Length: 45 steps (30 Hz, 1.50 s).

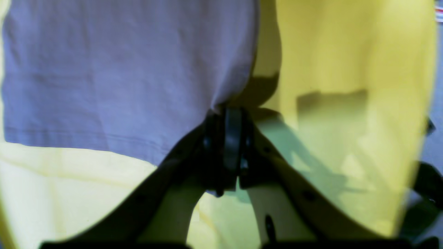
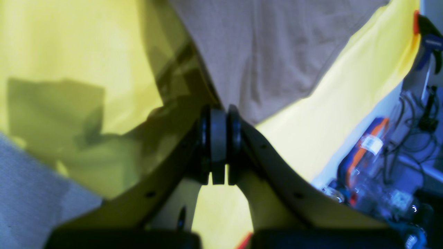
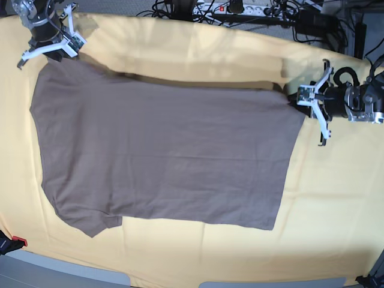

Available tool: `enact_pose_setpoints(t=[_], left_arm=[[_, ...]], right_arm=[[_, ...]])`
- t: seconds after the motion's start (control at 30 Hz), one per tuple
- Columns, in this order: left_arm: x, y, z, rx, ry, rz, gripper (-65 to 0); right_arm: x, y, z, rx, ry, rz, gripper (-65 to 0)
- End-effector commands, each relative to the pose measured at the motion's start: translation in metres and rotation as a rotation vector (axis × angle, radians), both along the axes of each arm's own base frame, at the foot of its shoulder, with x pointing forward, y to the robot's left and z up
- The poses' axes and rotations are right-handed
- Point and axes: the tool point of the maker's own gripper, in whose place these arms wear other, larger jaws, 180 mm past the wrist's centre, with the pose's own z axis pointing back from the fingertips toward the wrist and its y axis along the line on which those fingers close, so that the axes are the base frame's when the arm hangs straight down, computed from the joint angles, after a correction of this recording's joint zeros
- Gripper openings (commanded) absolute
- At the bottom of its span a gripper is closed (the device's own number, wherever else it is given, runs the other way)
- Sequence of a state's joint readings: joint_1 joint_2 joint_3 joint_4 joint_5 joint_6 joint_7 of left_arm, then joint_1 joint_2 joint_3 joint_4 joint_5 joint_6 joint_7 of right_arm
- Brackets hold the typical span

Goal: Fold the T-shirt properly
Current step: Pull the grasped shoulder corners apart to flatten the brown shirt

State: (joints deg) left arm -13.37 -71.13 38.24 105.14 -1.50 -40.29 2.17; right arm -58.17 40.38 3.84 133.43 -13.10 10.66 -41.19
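The taupe T-shirt (image 3: 162,156) is spread out with its far edge held up off the pale-yellow cloth (image 3: 336,198) by both grippers, with one sleeve at the near left. My left gripper (image 3: 298,98) is at the shirt's far right corner. In the left wrist view the left gripper (image 1: 230,114) is shut on the hem corner of the T-shirt (image 1: 121,76). My right gripper (image 3: 60,51) is at the shirt's far left corner. In the right wrist view the right gripper (image 2: 218,116) is shut on an edge of the T-shirt (image 2: 277,52). The neckline and label do not show.
Cables and a power strip (image 3: 234,9) run along the back edge. A red clamp (image 3: 15,242) holds the cloth at the near left. An orange and blue clamp (image 2: 425,38) and a plastic bottle (image 2: 367,162) are beyond the cloth's edge.
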Motion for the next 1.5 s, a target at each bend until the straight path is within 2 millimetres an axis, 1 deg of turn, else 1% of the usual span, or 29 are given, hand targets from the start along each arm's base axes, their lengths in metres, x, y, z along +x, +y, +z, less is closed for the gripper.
enact_pose_setpoints(t=[0.0, 0.1, 0.2, 0.27, 0.4, 0.5, 0.57, 0.67, 0.73, 0.8, 0.9, 1.0, 1.1, 1.2, 1.27, 1.4, 1.43, 1.47], left_arm=[[-0.001, 0.001, 0.009, -0.009, -0.009, -0.007, -65.0], [-0.026, -0.002, 0.005, -0.003, 0.045, -0.039, -65.0], [-0.05, -0.002, 0.003, 0.011, 0.094, -0.072, -65.0], [-0.061, 0.0, 0.003, 0.025, 0.118, -0.085, -65.0], [-0.076, 0.008, 0.007, 0.06, 0.151, -0.108, -65.0], [-0.088, 0.011, 0.012, 0.082, 0.173, -0.134, -65.0], [-0.095, 0.013, 0.016, 0.094, 0.183, -0.151, -65.0], [-0.096, 0.013, 0.02, 0.1, 0.177, -0.164, -65.0], [-0.094, 0.01, 0.022, 0.094, 0.168, -0.169, -65.0], [-0.089, 0.006, 0.025, 0.084, 0.146, -0.173, -65.0], [-0.075, -0.001, 0.03, 0.064, 0.095, -0.174, -65.0], [-0.058, -0.008, 0.037, 0.05, 0.035, -0.174, -65.0], [-0.048, -0.013, 0.042, 0.036, -0.001, -0.175, -65.0], [-0.044, -0.014, 0.036, 0.054, -0.014, -0.163, -65.0], [-0.038, -0.016, 0.032, 0.054, -0.025, -0.144, -65.0], [-0.013, -0.023, 0.029, 0.002, -0.109, -0.057, -65.0], [-0.007, -0.022, 0.028, 0.003, -0.128, -0.033, -65.0], [-0.002, -0.022, 0.027, 0.002, -0.144, -0.012, -65.0]], right_arm=[[-0.003, -0.002, 0.007, -0.019, -0.002, 0.01, -65.0], [-0.025, -0.01, 0.003, -0.036, 0.061, -0.003, -65.0], [-0.044, -0.01, -0.002, -0.036, 0.119, -0.002, -65.0], [-0.055, -0.009, -0.005, -0.032, 0.154, -0.004, -65.0], [-0.073, -0.012, -0.008, -0.048, 0.214, -0.008, -65.0], [-0.083, -0.013, -0.009, -0.052, 0.245, -0.011, -65.0], [-0.084, -0.013, -0.009, -0.052, 0.247, -0.01, -65.0], [-0.082, -0.014, -0.008, -0.06, 0.239, -0.007, -65.0], [-0.075, -0.011, -0.006, -0.056, 0.199, 0.013, -65.0], [-0.066, -0.004, -0.002, -0.036, 0.147, 0.058, -65.0], [-0.056, 0.002, 0.001, -0.032, 0.104, 0.106, -65.0], [-0.036, 0.001, 0.005, -0.037, 0.045, 0.103, -65.0], [-0.017, 0.006, 0.008, -0.001, 0.002, 0.099, -65.0], [-0.002, 0.013, 0.01, 0.04, -0.016, 0.11, -65.0], [0.011, 0.015, 0.014, 0.049, -0.054, 0.11, -65.0], [0.035, 0.024, 0.026, 0.093, -0.136, 0.14, -65.0], [0.039, 0.027, 0.027, 0.118, -0.14, 0.15, -65.0], [0.041, 0.027, 0.022, 0.135, -0.126, 0.151, -65.0]])
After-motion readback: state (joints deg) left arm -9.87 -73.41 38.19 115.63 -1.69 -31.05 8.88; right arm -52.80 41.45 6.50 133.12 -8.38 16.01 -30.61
